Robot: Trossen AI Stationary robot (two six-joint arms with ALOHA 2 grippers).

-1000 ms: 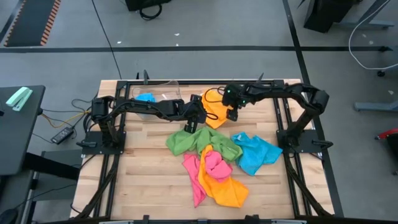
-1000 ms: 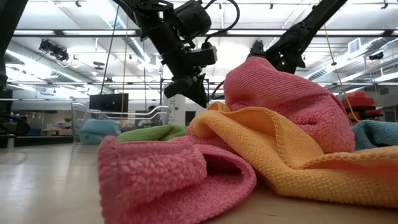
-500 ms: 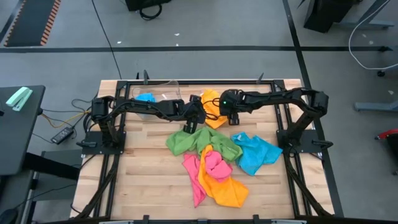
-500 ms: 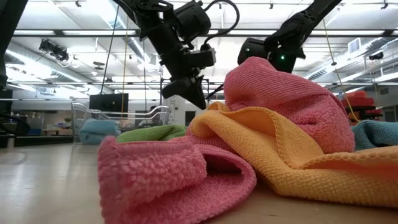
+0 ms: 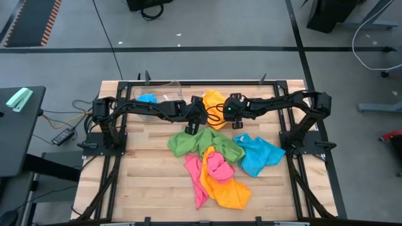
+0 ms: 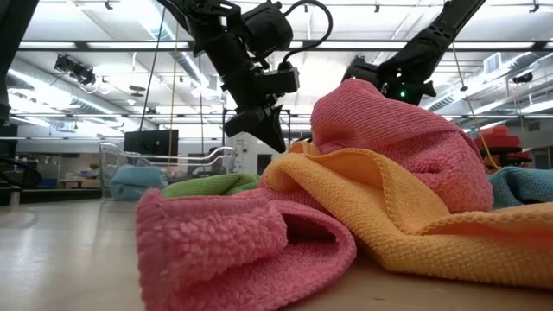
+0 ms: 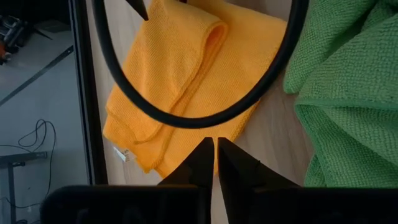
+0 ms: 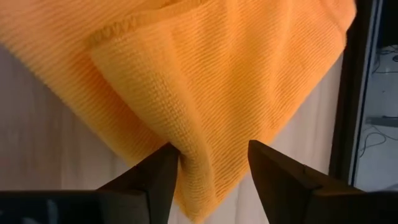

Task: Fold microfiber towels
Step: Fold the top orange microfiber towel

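A folded orange towel (image 5: 215, 103) lies flat on the wood at the far middle of the table. My right gripper (image 8: 211, 155) is open at the towel's right side, with a folded corner of it (image 8: 205, 134) between the fingers. My left gripper (image 7: 215, 142) is shut and hangs in the air (image 6: 275, 138), between the orange towel (image 7: 180, 81) and a crumpled green towel (image 5: 201, 143). Blue (image 5: 257, 154), pink (image 5: 210, 169) and orange (image 5: 227, 188) towels lie heaped nearer the front. My right gripper comes slanting down at the orange towel's folded corner, one finger (image 8: 163, 171) beside the fold's rounded edge (image 8: 181, 154) and the other (image 8: 273, 168) over the flat cloth. The towel lies flat on the table. Whether the fingers touch it, I cannot tell.
A clear plastic bin (image 5: 164, 88) with a blue towel (image 5: 147, 98) inside stands at the far left. A black cable loop (image 7: 186, 115) hangs across the left wrist view. Bare wood shows at the table's near left (image 5: 151, 182). Dark frame rails (image 5: 286, 125) run along the sides.
My right gripper has moved along the orange towel's right side toward the table's near edge, sinking a little. Its wrist has rolled. The towels lie as before.
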